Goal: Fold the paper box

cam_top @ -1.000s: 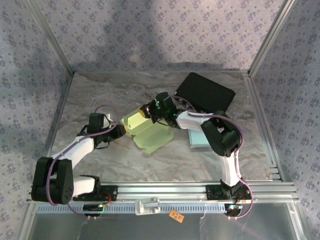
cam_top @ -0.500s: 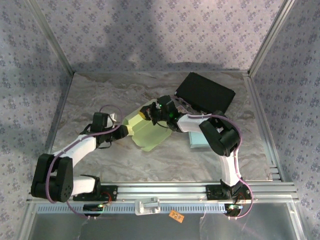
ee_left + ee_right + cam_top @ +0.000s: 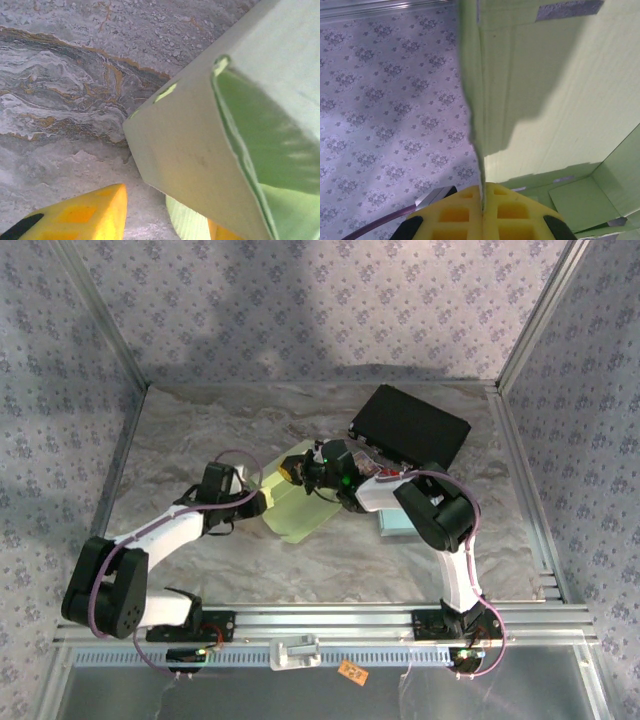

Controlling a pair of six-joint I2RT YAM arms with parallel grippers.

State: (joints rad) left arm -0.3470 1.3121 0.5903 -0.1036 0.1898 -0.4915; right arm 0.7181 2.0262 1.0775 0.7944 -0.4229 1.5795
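Paper box point(image 3: 300, 508) sits on the table point(image 3: 190, 440): right gripper point(image 3: 482, 202) pinches 1 wall to steady it, while left gripper point(image 3: 256, 502), half-spread, straddles its corner, likely to fold.

Pale green paper box point(image 3: 298, 505) — partly folded, flaps open — mid-table.

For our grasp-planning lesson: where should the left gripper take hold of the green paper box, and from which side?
Probably the near-left wall of the paper box, approached from the left. It is a thin, flat panel that fits between the fingers of the left gripper, and it lies next to the flap that the right gripper pinches.
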